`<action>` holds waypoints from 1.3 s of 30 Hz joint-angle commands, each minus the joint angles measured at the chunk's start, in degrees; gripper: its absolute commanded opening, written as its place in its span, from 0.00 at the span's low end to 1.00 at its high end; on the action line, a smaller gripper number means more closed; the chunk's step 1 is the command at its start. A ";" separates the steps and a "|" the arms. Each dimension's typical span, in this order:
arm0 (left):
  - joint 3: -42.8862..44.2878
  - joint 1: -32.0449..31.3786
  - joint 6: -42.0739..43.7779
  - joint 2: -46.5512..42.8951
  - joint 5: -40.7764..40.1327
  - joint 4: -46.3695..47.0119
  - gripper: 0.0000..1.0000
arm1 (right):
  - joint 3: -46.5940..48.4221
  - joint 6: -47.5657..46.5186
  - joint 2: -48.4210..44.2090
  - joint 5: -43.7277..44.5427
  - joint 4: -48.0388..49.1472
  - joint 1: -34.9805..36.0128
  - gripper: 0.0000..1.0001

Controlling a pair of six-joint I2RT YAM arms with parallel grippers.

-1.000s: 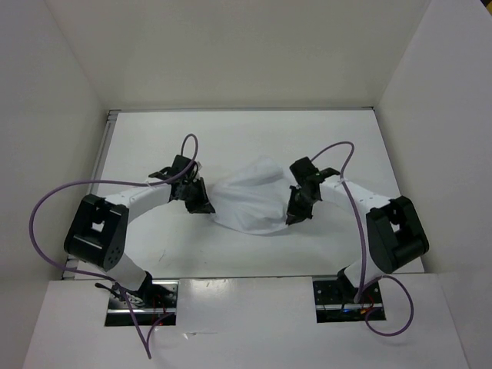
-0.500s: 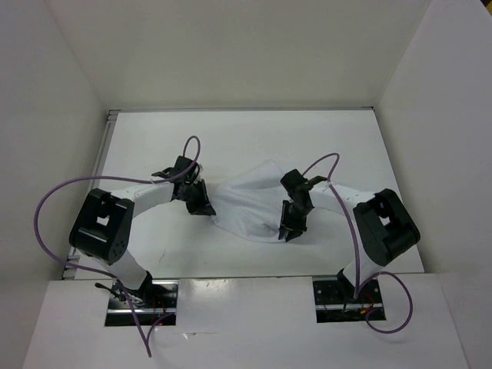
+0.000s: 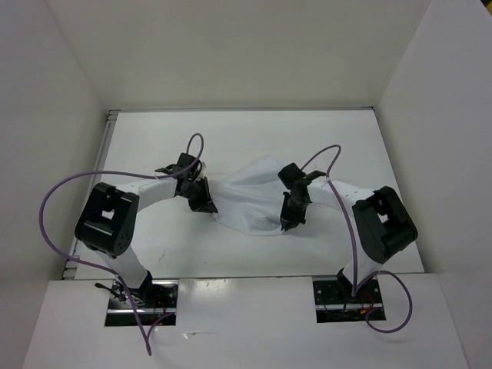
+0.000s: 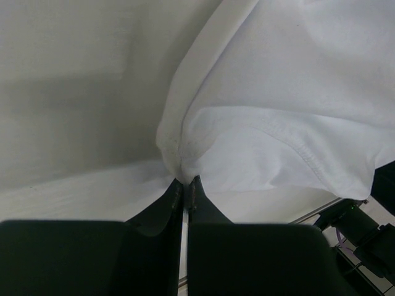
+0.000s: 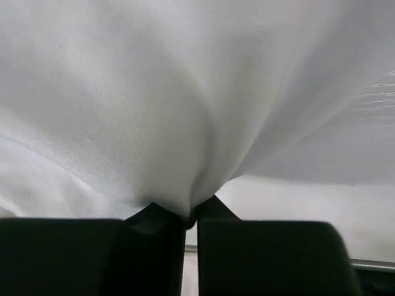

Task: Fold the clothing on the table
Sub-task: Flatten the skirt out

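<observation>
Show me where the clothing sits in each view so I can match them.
Top external: the clothing lies bunched at centre.
Left wrist: clothing fills the upper right, pinched by the left tool.
Right wrist: clothing fills the upper frame, pinched by the right tool.
Shared landmark: the white table.

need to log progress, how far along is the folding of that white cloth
Done: both grips look set, the left hand pinching a hemmed edge of the clothing, the right hand pinching a bunch of it. In hand: it hangs crumpled between them over the table. Left: all the folding; no neat fold shows yet.
</observation>
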 commanded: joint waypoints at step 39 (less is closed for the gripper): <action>0.61 5.27 0.96 -18.88 11.30 -0.88 0.00 | 3.94 -3.52 -10.60 -0.21 -4.09 -4.27 0.03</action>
